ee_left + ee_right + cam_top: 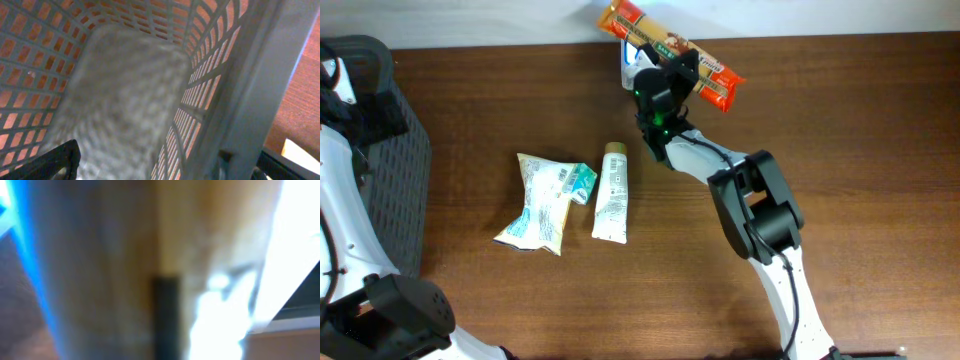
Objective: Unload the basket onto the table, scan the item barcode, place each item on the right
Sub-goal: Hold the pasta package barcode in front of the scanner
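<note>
Right pincer: my right pincer is closed down narrow on the orange packet, gripping it at the middle so both ends stick out free.
Orange packet: up off the table at the far edge, lying slantwise, just beside a white and blue box.
Why held so: I take that box for the scanner and judge I am presenting the barcode to it. My wrist view is too blurred to show which face the code is on.
Left pincer: my left pincer is spread wide with nothing in it, hanging over the inside of the grey basket, out of the way.
Waiting: a pouch and a tube lie side by side mid-table, well apart from the scanning spot.
</note>
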Motion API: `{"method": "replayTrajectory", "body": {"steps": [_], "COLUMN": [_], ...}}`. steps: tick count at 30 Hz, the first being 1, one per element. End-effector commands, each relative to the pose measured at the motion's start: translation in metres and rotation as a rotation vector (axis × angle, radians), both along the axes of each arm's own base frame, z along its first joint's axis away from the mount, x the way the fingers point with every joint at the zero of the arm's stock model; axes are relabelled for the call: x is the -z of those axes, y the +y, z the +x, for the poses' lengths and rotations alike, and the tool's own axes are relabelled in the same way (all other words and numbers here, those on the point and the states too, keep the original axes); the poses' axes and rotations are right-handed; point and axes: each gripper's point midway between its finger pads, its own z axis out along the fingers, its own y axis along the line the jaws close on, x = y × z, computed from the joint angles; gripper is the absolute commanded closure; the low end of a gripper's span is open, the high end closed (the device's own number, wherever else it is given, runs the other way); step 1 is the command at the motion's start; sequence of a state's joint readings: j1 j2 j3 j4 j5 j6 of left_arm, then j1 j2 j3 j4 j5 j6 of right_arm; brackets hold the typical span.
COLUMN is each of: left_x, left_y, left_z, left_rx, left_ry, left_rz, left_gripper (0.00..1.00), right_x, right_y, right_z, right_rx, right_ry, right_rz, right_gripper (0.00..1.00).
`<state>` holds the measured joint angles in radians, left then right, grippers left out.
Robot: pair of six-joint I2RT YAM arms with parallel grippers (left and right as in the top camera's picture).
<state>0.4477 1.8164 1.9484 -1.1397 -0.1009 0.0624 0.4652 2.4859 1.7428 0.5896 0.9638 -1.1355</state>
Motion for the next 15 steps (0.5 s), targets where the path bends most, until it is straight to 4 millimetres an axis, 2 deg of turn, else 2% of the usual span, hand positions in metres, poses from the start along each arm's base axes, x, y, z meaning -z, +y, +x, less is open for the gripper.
{"method": "replayTrajectory", "body": {"steps": [1, 4, 8, 15], "left_x": [0.003, 0.003, 0.003, 0.003], "left_y": [0.002, 0.002, 0.002, 0.002], "left_z": [-0.001, -0.001, -0.001, 0.000], "left_rx": [-0.008, -0.008, -0.008, -0.008], "left_ry": [0.000, 0.000, 0.000, 0.000], "left_rz": [-0.010, -0.011, -0.010, -0.010], "left_gripper": [0.01, 0.01, 0.01, 0.01], "right_x": [-0.033, -0.034, -0.035, -0.028], "right_y": [-0.007, -0.005, 0.001, -0.020], "right_z": [0.010, 0.016, 0.020, 0.026], "right_rx": [0.000, -0.039, -0.088, -0.062], "right_ry": [-0.104, -0.173, -0.176, -0.167], "right_rz": [0.013, 0.046, 0.048, 0.041], "right_gripper": [0.96, 0.96, 0.96, 0.96]}}
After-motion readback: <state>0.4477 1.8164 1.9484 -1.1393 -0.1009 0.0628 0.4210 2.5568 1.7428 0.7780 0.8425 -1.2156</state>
